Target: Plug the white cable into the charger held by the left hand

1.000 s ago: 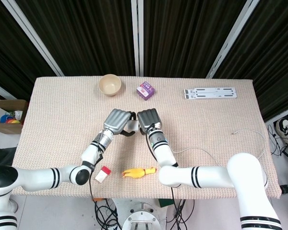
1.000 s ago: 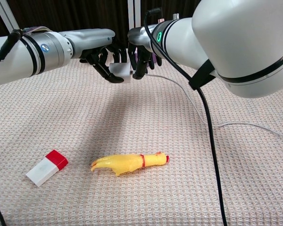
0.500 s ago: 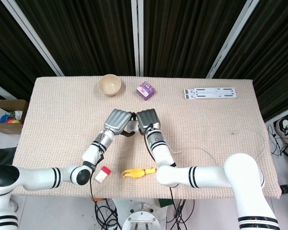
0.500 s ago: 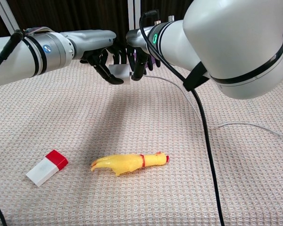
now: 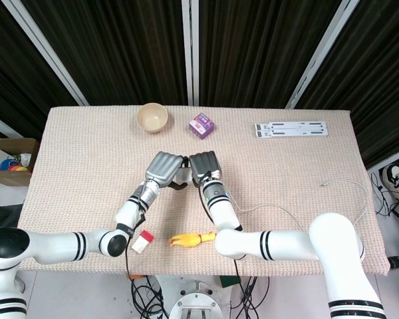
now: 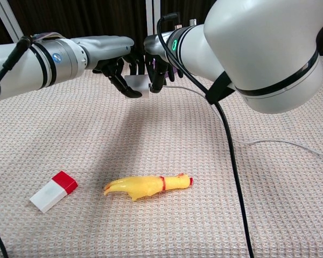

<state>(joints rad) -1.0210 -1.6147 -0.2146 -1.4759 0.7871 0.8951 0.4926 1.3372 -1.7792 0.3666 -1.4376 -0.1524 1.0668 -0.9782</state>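
My left hand (image 5: 163,167) (image 6: 118,69) hangs above the middle of the table and holds a small white charger (image 6: 137,83) (image 5: 182,174) in its dark fingers. My right hand (image 5: 203,166) (image 6: 157,69) is pressed up against the charger's right side and pinches the plug end of the white cable (image 6: 202,98) (image 5: 269,209). Where plug and charger meet is hidden between the fingers. The cable trails from the right hand over the cloth to the table's right edge (image 5: 349,181).
A yellow rubber chicken (image 6: 146,186) (image 5: 193,238) and a red-and-white block (image 6: 53,191) (image 5: 141,242) lie near the front edge. A beige bowl (image 5: 152,117), a purple box (image 5: 202,125) and a white rack (image 5: 291,129) sit along the back.
The right hand has stayed against the charger. Both hands have sunk slightly lower; the left hand keeps its hold.
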